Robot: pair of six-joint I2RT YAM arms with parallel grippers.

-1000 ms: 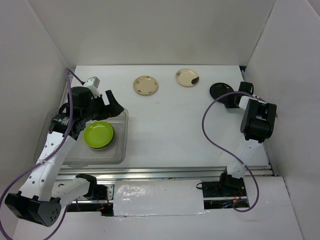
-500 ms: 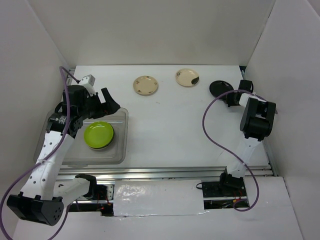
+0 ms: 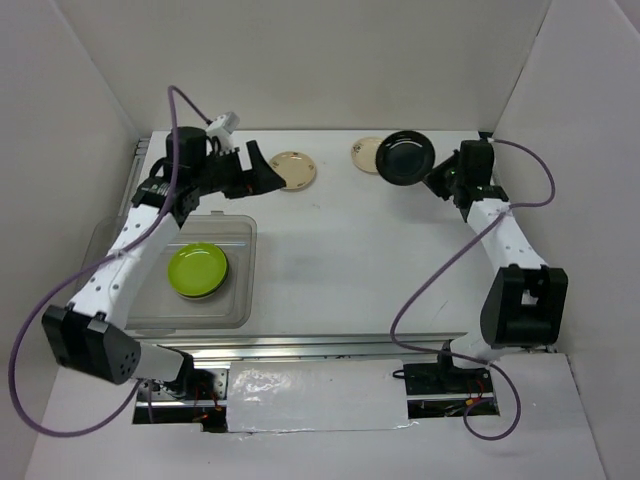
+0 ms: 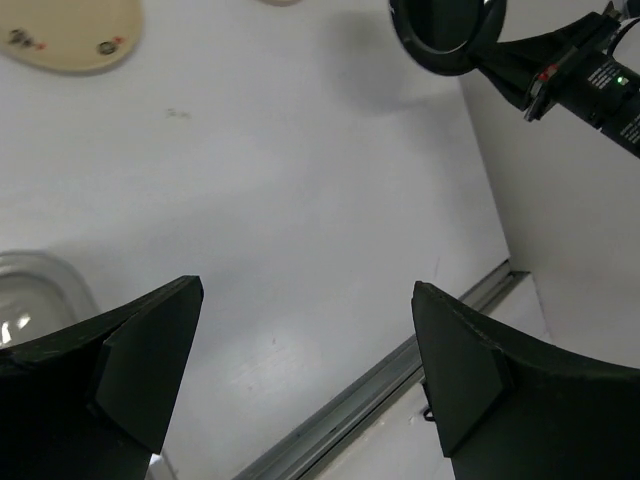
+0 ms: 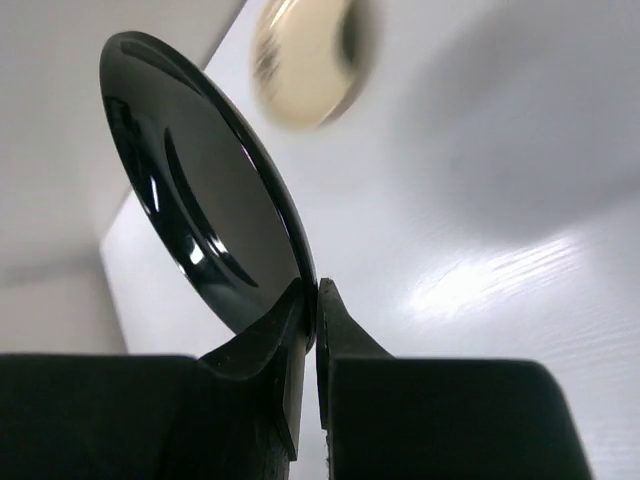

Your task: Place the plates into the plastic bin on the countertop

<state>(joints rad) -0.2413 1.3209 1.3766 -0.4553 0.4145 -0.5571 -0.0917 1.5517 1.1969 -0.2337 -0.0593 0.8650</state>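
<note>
One black plate (image 3: 404,158) is in the air at far right, clamped by its rim, tilted, in the right gripper (image 3: 438,177). It's well apart from the bin (image 3: 247,285) at near left, which holds a green plate (image 3: 196,269). Left cream plate (image 3: 292,171) and right cream plate (image 3: 364,150) lie on the far countertop (image 3: 350,260). Left gripper (image 3: 258,172) is spread wide, empty, just beside the left cream plate. The rim pinch looks thin: carry slowly, level over the bin, release low, avoid the left arm.

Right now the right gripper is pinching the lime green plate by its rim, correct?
No: the right gripper pinches the glossy black plate by its rim, as the right wrist view shows. The lime green plate lies in the plastic bin.
</note>
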